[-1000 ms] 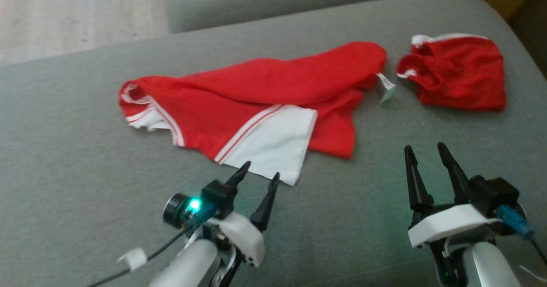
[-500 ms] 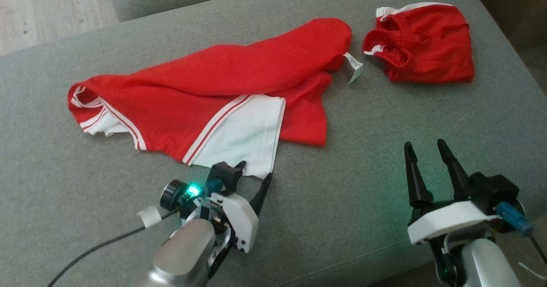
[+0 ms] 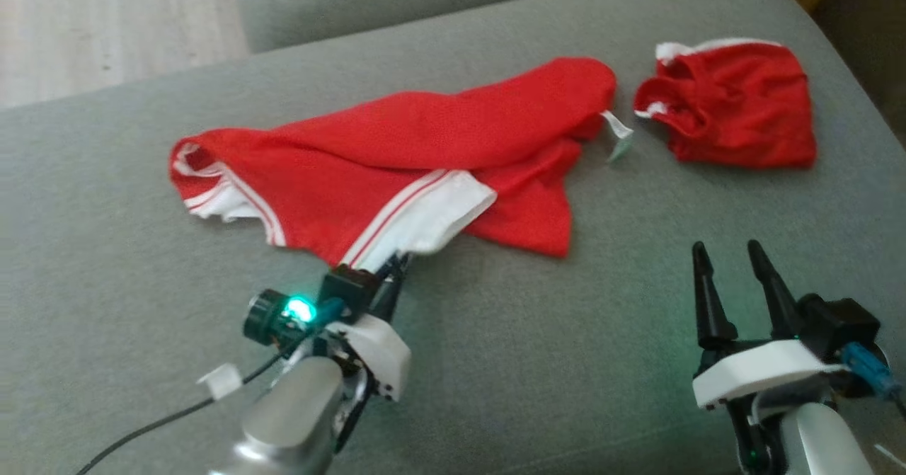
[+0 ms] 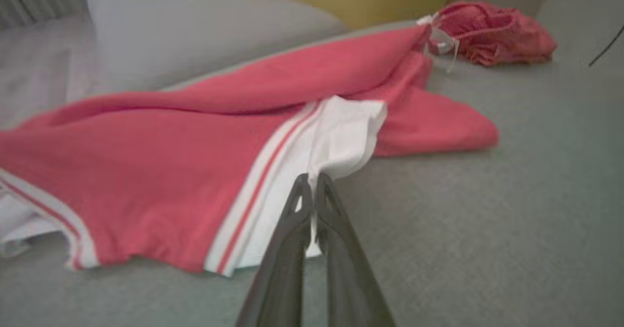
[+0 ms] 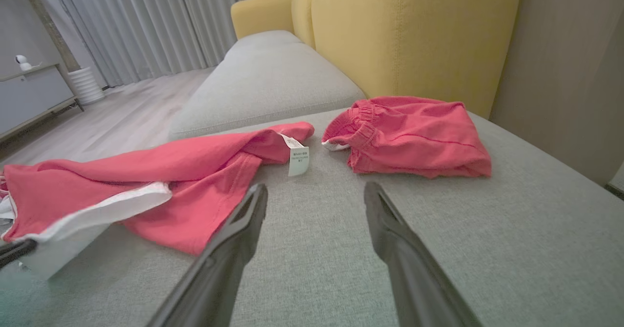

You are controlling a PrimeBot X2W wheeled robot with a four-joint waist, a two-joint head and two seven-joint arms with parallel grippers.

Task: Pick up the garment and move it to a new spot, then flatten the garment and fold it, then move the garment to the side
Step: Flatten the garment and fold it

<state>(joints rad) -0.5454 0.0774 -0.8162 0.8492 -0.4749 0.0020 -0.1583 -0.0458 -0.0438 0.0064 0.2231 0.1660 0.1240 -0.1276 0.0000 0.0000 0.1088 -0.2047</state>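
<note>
Head view: a red garment with white striped trim lay crumpled across the middle of a grey sofa cushion. The left gripper was pinched tight on the near edge of the garment's white panel, the fabric bunching toward its fingertips. The right gripper hovered over bare cushion at the near right, its jaws spread wide and holding nothing, well apart from the garment. A smaller bundled red cloth sat at the far right, just beyond the garment's white label.
</note>
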